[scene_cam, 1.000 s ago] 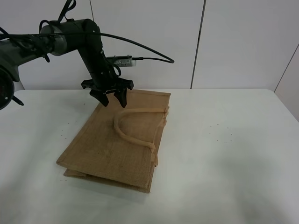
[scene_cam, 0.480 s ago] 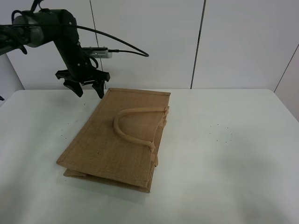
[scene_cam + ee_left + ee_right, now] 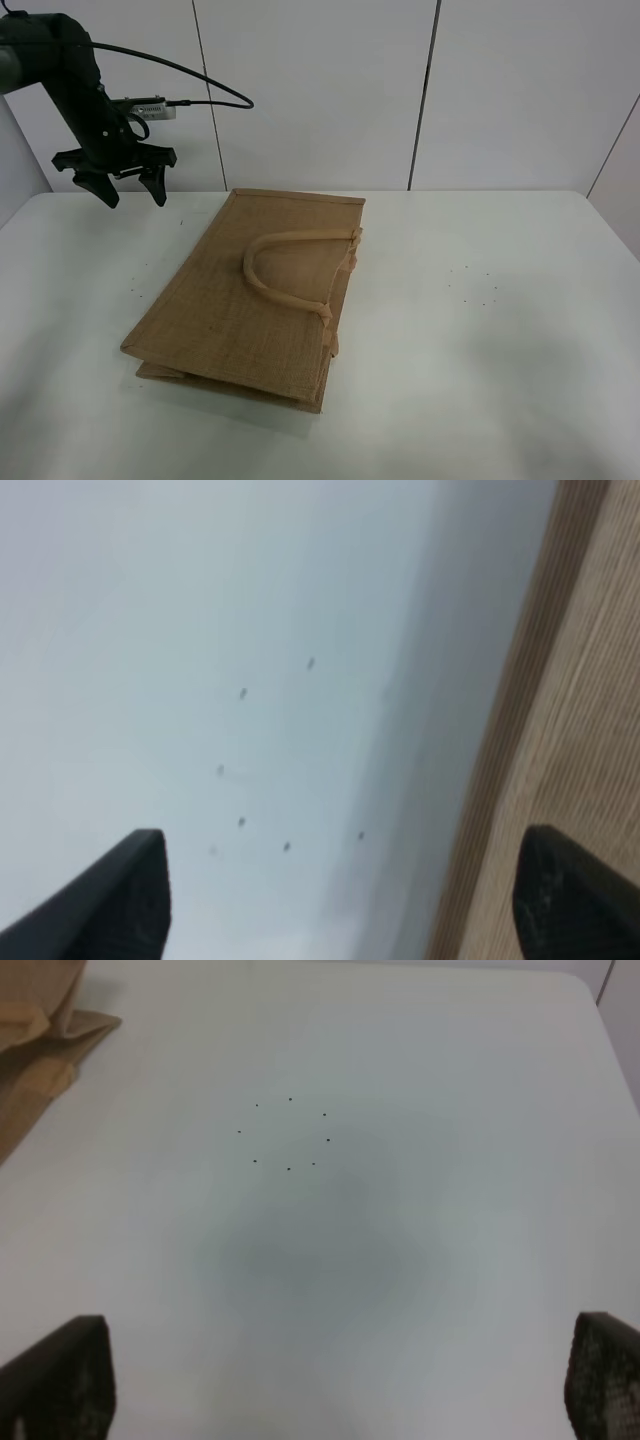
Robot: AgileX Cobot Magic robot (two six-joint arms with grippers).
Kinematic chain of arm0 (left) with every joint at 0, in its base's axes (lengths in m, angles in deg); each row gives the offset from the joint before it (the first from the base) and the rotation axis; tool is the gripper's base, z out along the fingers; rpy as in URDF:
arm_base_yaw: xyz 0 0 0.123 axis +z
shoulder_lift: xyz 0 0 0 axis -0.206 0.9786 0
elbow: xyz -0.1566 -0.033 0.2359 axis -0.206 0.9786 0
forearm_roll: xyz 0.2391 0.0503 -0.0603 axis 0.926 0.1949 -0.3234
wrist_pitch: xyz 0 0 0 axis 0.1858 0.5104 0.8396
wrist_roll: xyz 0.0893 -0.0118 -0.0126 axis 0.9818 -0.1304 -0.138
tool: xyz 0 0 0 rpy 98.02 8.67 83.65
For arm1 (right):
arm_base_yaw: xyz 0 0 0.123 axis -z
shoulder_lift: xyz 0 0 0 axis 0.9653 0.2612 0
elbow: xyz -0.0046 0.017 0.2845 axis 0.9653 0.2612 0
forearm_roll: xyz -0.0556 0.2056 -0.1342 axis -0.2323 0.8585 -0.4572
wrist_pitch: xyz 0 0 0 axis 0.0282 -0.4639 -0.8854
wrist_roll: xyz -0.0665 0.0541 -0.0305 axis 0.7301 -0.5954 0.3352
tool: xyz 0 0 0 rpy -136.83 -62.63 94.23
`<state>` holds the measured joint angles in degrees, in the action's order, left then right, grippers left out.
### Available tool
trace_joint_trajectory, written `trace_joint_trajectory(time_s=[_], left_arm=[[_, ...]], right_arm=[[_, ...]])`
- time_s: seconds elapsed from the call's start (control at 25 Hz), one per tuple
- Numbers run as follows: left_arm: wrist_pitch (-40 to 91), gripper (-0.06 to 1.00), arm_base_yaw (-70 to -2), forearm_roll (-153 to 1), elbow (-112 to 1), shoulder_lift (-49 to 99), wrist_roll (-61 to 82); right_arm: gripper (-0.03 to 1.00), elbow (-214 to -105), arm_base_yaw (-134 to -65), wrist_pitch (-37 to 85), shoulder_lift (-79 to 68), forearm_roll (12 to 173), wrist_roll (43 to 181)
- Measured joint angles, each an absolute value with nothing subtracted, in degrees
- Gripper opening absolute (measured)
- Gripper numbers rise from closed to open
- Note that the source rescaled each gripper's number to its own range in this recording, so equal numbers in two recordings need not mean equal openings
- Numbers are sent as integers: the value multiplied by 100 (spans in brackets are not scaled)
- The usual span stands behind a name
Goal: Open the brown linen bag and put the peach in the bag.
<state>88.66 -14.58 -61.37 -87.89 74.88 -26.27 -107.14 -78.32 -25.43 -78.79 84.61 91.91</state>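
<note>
Coarse jute, the brown linen bag [image 3: 262,298] lies flat at frame centre on the white table [image 3: 480,330]; likely light and floppy, best lifted by its upper loop handle [image 3: 290,272]. Left gripper [image 3: 113,178] hovers wide-open, upper left; right gripper [image 3: 340,1385] is also spread. No peach is visible.

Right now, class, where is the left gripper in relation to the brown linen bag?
In the exterior high view, the left gripper hangs open at far left, above the table, clear of the brown linen bag.

The left arm [image 3: 60,70] is black, with rounded links. A thin black cable [image 3: 190,80] loops from it. A small silver-grey box [image 3: 145,107] sits above the black, two-fingered left claw [image 3: 128,188].
</note>
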Motion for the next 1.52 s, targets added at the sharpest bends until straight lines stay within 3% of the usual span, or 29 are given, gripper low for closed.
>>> trace_joint_trajectory(time_s=[0.56,1.24,1.52], left_arm=[[8870,100,-1452,-6112,-6126,4471,-2629],[8682,100,-1452,-6096,-997,-562,-2623],[8249,100,-1452,-6096,-461,-2181,-2618]], right_arm=[[100,-10714,-7832,-2543,-7879,8461,9191],[100,-10714,-7832,-2543,-7879,8461,9191],[100,-10714,-7832,-2543,-7879,8461,9191]])
